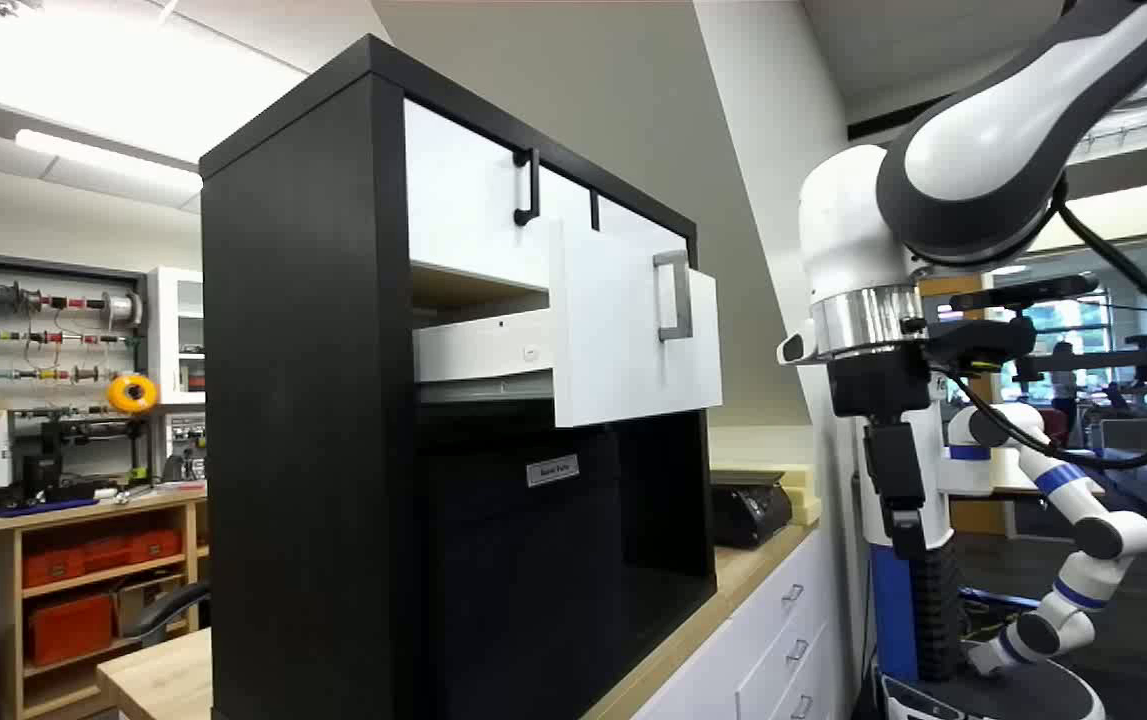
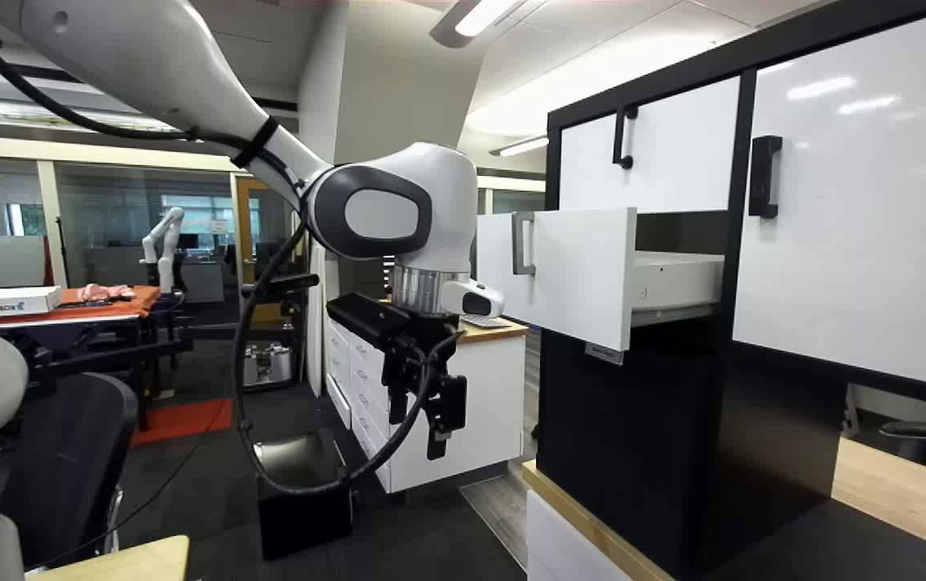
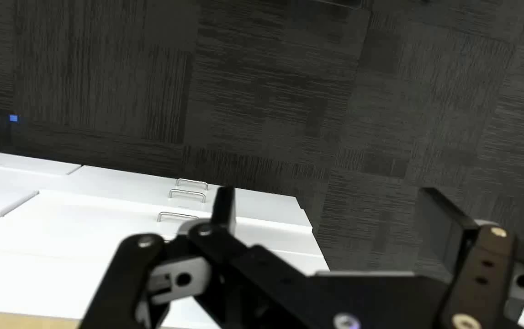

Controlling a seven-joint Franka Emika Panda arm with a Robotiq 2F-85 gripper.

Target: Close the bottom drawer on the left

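- White bottom drawer (image 1: pixel 603 340) sticks well out of the black cabinet (image 1: pixel 303 400); I take it to be the one the task means.
- At one o'clock from it in an exterior view, the upper drawer (image 2: pixel 672 153) sits flush.
- As I judge it, the closing has yet to begin: nothing touches the bottom drawer or its handle (image 1: pixel 683 295).
- What is left is the whole push: bring the gripper (image 3: pixel 328 201) round to the drawer's face, press that back, and check that it ends level with the cabinet.
- The fingers (image 3: pixel 444 228) are spread apart with nothing between them, and in both exterior views they point toward six o'clock.
- Gripper and bottom drawer are apart; in an exterior view the gripper hangs at eight o'clock from the bottom drawer (image 2: pixel 580 278).
- The gap between the fingers is plainest in the wrist view, which has carpet (image 3: pixel 266 91) at twelve o'clock and low drawers (image 3: pixel 106 219) at eight, but I cannot pick out the bottom drawer there.
- Both exterior views show how it stands out from the cabinet.
- A tall white door (image 2: pixel 858 210), at two o'clock from the bottom drawer, shows broadly in an exterior view.
- Neither exterior view lets me see inside the bottom drawer, so its contents I cannot tell.
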